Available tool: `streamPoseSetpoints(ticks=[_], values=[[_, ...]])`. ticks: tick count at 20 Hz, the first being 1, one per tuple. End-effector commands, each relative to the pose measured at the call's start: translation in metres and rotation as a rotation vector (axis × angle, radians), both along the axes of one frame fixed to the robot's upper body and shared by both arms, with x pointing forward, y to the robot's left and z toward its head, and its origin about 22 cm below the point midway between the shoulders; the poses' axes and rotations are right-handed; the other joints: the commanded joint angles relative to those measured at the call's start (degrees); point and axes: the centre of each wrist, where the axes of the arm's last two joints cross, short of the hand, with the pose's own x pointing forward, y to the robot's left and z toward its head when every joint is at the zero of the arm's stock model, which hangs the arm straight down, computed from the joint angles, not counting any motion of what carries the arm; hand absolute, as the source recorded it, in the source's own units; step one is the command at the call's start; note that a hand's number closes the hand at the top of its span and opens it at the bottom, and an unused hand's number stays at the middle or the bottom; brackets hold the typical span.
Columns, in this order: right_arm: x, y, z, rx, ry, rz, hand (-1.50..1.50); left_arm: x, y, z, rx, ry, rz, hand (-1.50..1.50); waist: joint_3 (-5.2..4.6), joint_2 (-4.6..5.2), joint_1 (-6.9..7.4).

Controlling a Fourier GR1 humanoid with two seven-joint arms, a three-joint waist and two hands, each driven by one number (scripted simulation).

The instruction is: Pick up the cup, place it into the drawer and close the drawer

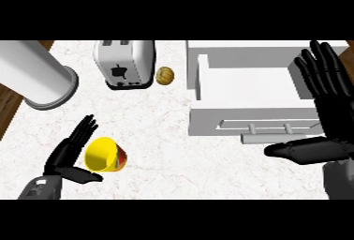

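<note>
A yellow cup (104, 153) with a red band stands upright on the marble counter at the lower left, its mouth facing up. My left hand (67, 157) is open right beside it, fingers straight along the cup's left side and thumb under it. The white drawer (245, 115) stands pulled open at the right, its inside bare, handle (269, 126) on the near front. My right hand (325, 117) is open at the drawer's right edge, fingers pointing up and thumb stretched left below the drawer front.
A white toaster (126, 63) stands at the back centre with a small brown bread roll (165, 75) next to it. A large white cylinder (38, 75) leans at the back left. The counter's wooden edge (7, 105) runs down the left.
</note>
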Motion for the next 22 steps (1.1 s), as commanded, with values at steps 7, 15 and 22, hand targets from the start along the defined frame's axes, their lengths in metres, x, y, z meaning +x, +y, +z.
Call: streamPoseSetpoints(ticks=[7, 15, 22], values=[[0.005, -0.006, 0.002, -0.009, -0.007, 0.02, -1.5, -0.009, -0.004, -0.023, -0.068, -0.094, -0.013, -1.5, -0.07, 0.23, -0.38], [0.005, 0.012, 0.001, -0.003, 0.015, 0.013, -1.5, 0.011, -0.028, -0.021, -0.081, -0.107, -0.058, -1.5, -0.14, 0.39, -0.86], [0.007, -0.005, 0.019, -0.026, -0.003, 0.018, -1.5, 0.001, -0.034, -0.031, -0.131, -0.09, -0.083, -1.5, -0.19, 0.49, -1.11]])
